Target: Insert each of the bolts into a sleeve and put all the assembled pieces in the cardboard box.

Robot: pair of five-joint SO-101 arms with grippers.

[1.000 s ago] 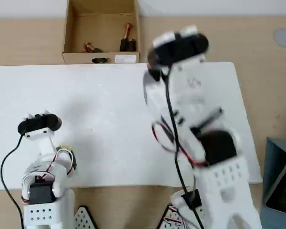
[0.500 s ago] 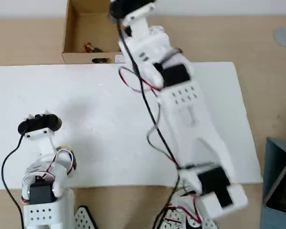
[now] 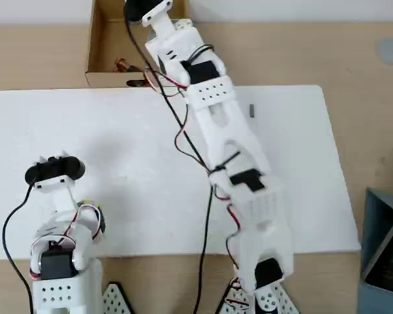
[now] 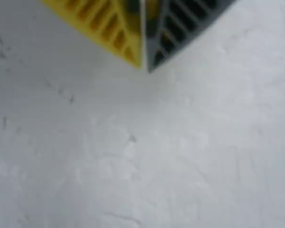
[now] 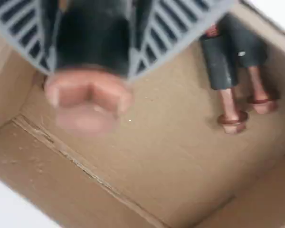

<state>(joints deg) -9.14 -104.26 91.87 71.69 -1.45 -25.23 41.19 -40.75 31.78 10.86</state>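
My right arm stretches across the white mat to the cardboard box point(image 3: 98, 49), its gripper point(image 3: 146, 16) over the box's inside. In the right wrist view the right gripper point(image 5: 92, 52) is shut on an assembled piece point(image 5: 88, 71): a black sleeve with a copper bolt head sticking out below the fingers. It hangs above the box floor point(image 5: 152, 156). Two more assembled pieces point(image 5: 232, 80) lie side by side in the box. A copper bolt head point(image 3: 122, 65) lies near the box's front wall. My left gripper point(image 4: 143, 61) is shut, holds nothing, and hangs just over the mat point(image 4: 142, 156).
The left arm point(image 3: 56, 216) is folded back at the mat's near left corner. A small dark piece point(image 3: 252, 110) lies on the white mat point(image 3: 118, 170) beside the right arm. A grey bin point(image 3: 383, 248) stands at the right edge.
The right arm has swung from over the mat's far right to the left and forward, so its gripper now hangs inside the cardboard box with the piece. The left arm has kept still.
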